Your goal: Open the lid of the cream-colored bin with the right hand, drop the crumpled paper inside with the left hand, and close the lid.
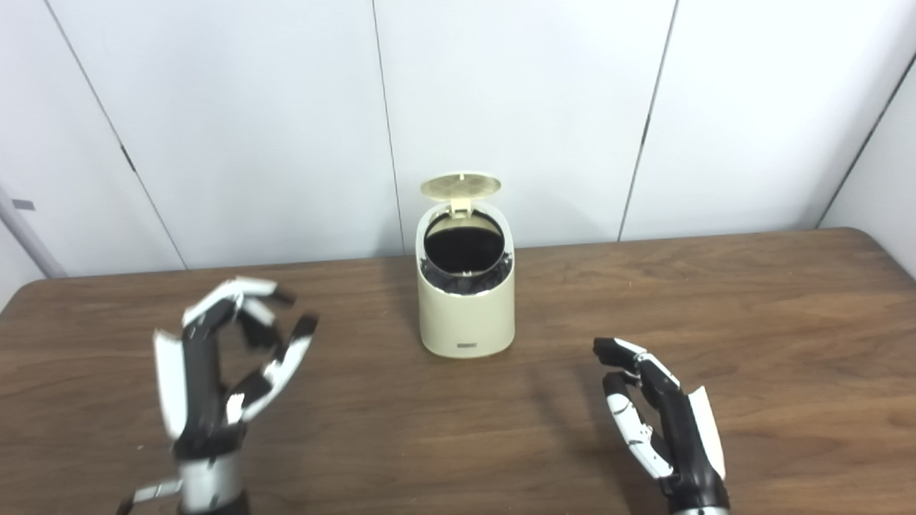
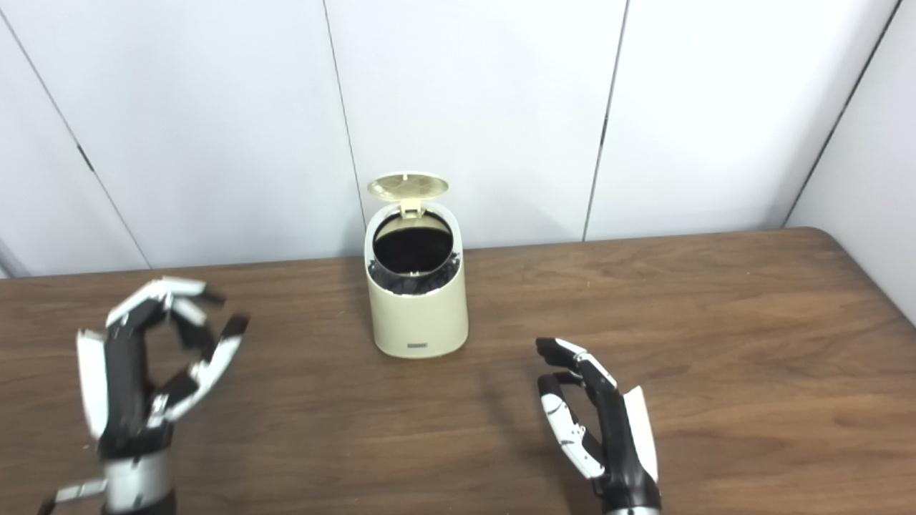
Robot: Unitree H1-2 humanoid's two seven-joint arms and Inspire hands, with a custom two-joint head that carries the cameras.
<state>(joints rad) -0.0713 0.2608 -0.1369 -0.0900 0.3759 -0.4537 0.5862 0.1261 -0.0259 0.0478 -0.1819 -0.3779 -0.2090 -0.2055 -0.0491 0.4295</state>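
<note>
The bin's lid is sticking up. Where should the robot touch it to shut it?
Probably the lid by its top front edge, coming from the right side with the right hand. The lid stands tilted up behind the bin, hinged at the back of the opening, so fingers pressing its free edge forward and down should swing it shut.

A dark wood-grain tabletop (image 1: 751,300) spans the room in front of the white wall panels, its far corners rounded. One thing stands directly on it: the cream-colored bin (image 1: 466,300), upright near the back edge at the middle (lid (image 1: 460,185) tipped up).
</note>
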